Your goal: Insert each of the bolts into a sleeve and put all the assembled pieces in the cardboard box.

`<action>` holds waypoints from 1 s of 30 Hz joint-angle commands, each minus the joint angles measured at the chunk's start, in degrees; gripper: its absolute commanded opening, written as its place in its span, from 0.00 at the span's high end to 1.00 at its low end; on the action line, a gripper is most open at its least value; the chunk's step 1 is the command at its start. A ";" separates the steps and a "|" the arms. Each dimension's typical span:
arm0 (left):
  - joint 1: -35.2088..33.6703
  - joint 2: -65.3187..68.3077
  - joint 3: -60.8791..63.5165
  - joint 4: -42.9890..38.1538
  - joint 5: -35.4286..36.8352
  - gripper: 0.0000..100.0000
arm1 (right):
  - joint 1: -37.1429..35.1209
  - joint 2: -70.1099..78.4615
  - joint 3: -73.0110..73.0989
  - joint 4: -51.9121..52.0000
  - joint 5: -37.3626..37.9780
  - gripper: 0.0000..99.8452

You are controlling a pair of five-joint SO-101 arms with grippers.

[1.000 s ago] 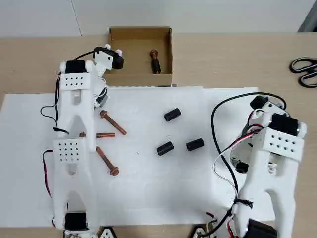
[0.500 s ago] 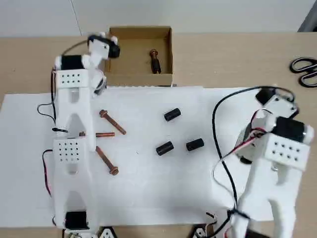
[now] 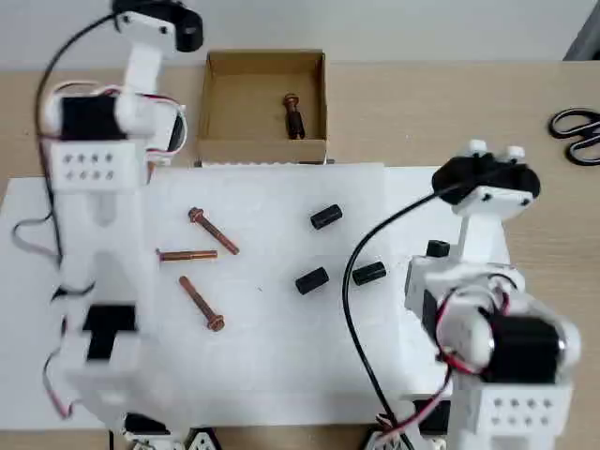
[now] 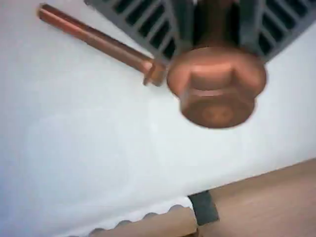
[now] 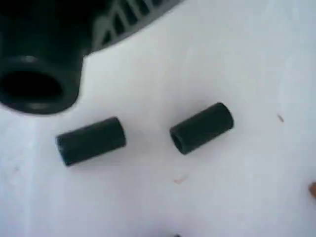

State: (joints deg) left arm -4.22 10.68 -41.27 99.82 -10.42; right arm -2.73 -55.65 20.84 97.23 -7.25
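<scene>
near the front of the cardboard box (image 3: 234, 150), the left fingers (image 4: 140, 22) are clamped on a held bolt (image 4: 217, 89) above the white sheet (image 3: 281, 375). three loose bolts (image 3: 213, 232) lie before the box's left corner, one assembled piece (image 3: 294, 114) lies inside the box, and three loose sleeves (image 3: 312, 280) lie before its right corner. farther right, the right fingers (image 5: 123, 22) pinch a held sleeve (image 5: 34, 84).

bolts (image 3: 213, 231) left of sleeves (image 3: 326, 217) | both on sheet (image 3: 281, 375) | cardboard box (image 3: 265, 150) behind sheet
</scene>
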 commanded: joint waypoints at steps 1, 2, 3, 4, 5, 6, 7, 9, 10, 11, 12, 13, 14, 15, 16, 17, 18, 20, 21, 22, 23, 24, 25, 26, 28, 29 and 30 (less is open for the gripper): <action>0.53 -16.97 8.13 0.62 1.23 0.99 | -2.07 -3.56 -2.55 0.22 0.70 1.00; 0.62 -20.75 10.77 0.62 1.32 0.99 | -2.59 -4.26 -2.29 0.04 1.58 1.00; 0.62 -24.62 13.41 0.53 1.67 0.99 | -3.12 -5.14 -1.32 -0.22 2.20 1.00; 0.70 -28.40 16.31 0.35 3.25 0.99 | -3.74 -6.11 -0.26 -0.22 2.64 1.00; 1.05 -32.09 19.30 -0.35 5.54 0.99 | -4.44 -7.25 1.23 -0.31 2.81 1.00; 0.97 -35.60 22.73 -1.41 8.26 0.99 | -4.97 -8.57 2.73 -0.75 2.81 1.00; 0.97 -38.95 26.15 -2.81 10.73 0.99 | -5.32 -10.15 4.84 -1.71 2.99 1.00; 1.14 -45.63 33.80 -5.27 16.53 0.99 | -6.37 -14.02 9.14 -4.79 3.25 1.00; 1.14 -48.79 37.58 -6.86 19.60 0.99 | -7.25 -16.31 11.52 -6.73 4.22 1.00; 1.14 -51.96 41.63 -8.70 22.33 0.99 | -8.48 -18.59 14.15 -8.84 5.54 1.00; 1.14 -54.95 45.41 -10.64 25.14 0.99 | -9.98 -20.97 16.97 -11.03 6.95 1.00; 1.23 -57.93 49.10 -12.66 27.60 0.99 | -11.65 -23.52 19.78 -13.14 7.91 1.00; 1.23 -60.75 52.35 -14.95 29.63 0.99 | -13.41 -25.98 22.59 -14.99 8.53 1.00; 1.32 -63.56 55.25 -17.05 31.38 0.99 | -15.16 -28.70 25.14 -16.75 8.88 1.00; 2.02 -66.29 58.07 -19.16 33.14 0.99 | -16.92 -31.16 27.52 -17.89 8.88 1.00; 2.90 -68.92 60.53 -21.27 35.08 0.99 | -18.77 -33.45 29.80 -18.68 8.88 1.00; 3.69 -71.56 62.90 -22.95 37.10 0.99 | -20.53 -35.56 31.91 -19.12 8.97 1.00; 6.07 -76.48 67.65 -26.20 40.70 0.99 | -23.78 -39.34 35.69 -19.30 8.97 1.00; 7.38 -78.77 69.85 -27.78 42.46 0.99 | -25.36 -40.92 37.36 -19.30 8.97 1.00; 8.44 -81.14 72.31 -29.45 43.96 0.99 | -26.68 -42.24 38.77 -19.38 8.97 1.00; 9.32 -83.34 74.86 -31.21 45.10 0.99 | -27.82 -43.56 40.00 -19.38 8.97 1.00; 10.29 -85.45 77.32 -32.88 46.15 0.99 | -29.05 -44.79 41.23 -19.56 8.97 1.00; 11.25 -87.65 79.87 -34.46 46.77 0.99 | -30.37 -45.85 42.29 -20.18 8.97 1.00; 12.31 -89.85 82.42 -35.87 47.12 0.99 | -31.52 -46.81 43.34 -20.97 8.97 1.00; 14.24 -93.98 86.81 -38.59 47.38 0.99 | -33.54 -47.96 44.92 -22.20 8.97 1.00; 15.21 -96.00 89.01 -39.74 47.38 0.99 | -34.33 -48.31 45.80 -22.81 8.97 1.00; 16.18 -98.02 91.12 -40.88 47.65 0.99 | -35.03 -48.31 46.59 -23.60 8.97 1.00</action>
State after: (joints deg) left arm 9.67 -82.15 45.85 63.43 36.53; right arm -35.69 -103.21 66.55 76.40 1.19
